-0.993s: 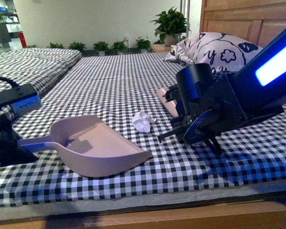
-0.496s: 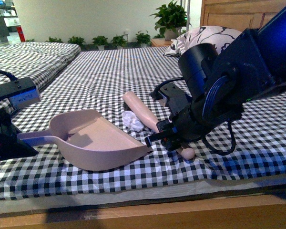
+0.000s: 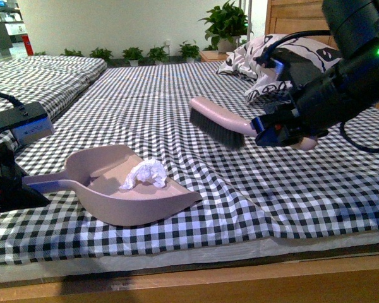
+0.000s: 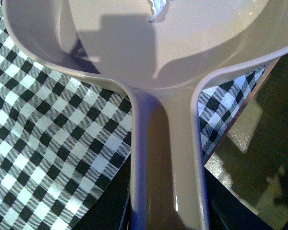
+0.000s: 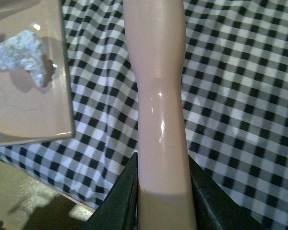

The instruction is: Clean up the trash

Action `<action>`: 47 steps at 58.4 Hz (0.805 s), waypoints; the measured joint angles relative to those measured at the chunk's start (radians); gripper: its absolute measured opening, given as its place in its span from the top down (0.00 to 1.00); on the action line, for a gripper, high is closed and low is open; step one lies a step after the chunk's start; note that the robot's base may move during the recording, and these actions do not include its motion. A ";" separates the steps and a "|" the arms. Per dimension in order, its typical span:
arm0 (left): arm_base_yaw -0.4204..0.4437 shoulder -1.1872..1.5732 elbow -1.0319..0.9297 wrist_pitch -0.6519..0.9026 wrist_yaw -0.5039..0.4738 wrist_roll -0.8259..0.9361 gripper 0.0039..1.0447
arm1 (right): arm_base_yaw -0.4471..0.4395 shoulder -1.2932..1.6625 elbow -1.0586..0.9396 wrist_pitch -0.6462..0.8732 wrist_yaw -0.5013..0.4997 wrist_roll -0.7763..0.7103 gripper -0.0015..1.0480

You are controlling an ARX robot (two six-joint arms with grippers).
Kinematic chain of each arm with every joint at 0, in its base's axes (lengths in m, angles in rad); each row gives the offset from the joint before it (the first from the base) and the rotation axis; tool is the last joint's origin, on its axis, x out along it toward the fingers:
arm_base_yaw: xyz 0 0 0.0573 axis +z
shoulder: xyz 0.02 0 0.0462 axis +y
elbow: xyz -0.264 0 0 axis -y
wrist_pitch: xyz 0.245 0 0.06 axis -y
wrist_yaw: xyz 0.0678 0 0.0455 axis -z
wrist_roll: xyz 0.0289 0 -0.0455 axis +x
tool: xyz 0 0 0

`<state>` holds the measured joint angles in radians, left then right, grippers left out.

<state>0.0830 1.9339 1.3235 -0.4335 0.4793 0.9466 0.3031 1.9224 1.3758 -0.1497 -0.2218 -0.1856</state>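
The trash (image 3: 145, 173), a small crumpled wad of white paper, lies inside the beige-pink dustpan (image 3: 170, 203) on the checked bed cover. In the right wrist view the trash (image 5: 21, 53) rests on the pan's floor (image 5: 29, 110). My left gripper (image 3: 12, 183) is shut on the dustpan's handle (image 4: 165, 158) at the left. My right gripper (image 3: 281, 132) is shut on the brush (image 3: 218, 123), holding it in the air to the right of the pan, bristles pointing down. The brush handle (image 5: 159, 96) runs between my right jaws.
A black-and-white checked cover (image 3: 177, 101) spreads over the bed. A patterned pillow (image 3: 271, 60) lies at the wooden headboard (image 3: 290, 19). The bed's front edge (image 3: 196, 255) runs close below the dustpan. Potted plants (image 3: 224, 25) stand behind.
The brush swept the trash leftward into the dustpan, then my right gripper lifted the brush up and to the right. The dustpan and left gripper stayed put.
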 joint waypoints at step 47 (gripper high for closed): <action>0.002 -0.131 -0.240 0.727 0.024 -0.438 0.75 | -0.206 -0.377 -0.422 0.312 -0.003 0.000 0.80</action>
<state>0.0845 1.8030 1.0840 0.2939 0.5030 0.5083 0.0971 1.5452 0.9539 0.1627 -0.2253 -0.1860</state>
